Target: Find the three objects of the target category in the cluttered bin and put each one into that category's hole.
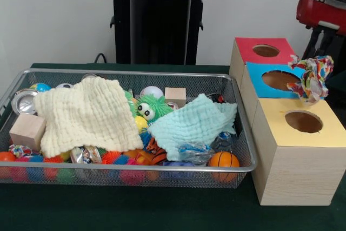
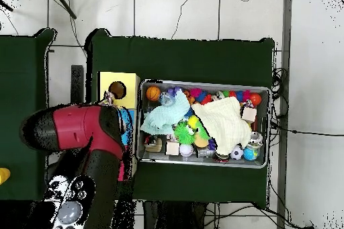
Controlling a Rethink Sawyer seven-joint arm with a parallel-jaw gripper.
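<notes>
The wire mesh bin (image 1: 135, 72) lies left of three wooden boxes and is full of toys. One spotted fabric bundle (image 1: 312, 78) hangs in the air over the far edge of the yellow-topped box (image 1: 281, 131), just above and behind its round hole (image 1: 303, 121). My gripper (image 1: 320, 59) holds it from above, mostly hidden behind the fabric. A scrap of similar spotted fabric (image 1: 19, 150) shows at the bin's front left corner. In the overhead view the red arm (image 2: 87, 129) covers the other boxes, and the yellow box's hole (image 2: 116, 90) and the bin (image 2: 201, 84) show.
The blue-topped box (image 1: 255, 74) and the red-topped box (image 1: 246, 47) stand behind the yellow one. A cream cloth (image 1: 86, 114) and a mint cloth (image 1: 194, 123) cover much of the bin. A green plush (image 1: 148, 107), wooden blocks (image 1: 27, 130), spiky balls (image 1: 113, 158) and a mini basketball (image 1: 224, 160) lie around them.
</notes>
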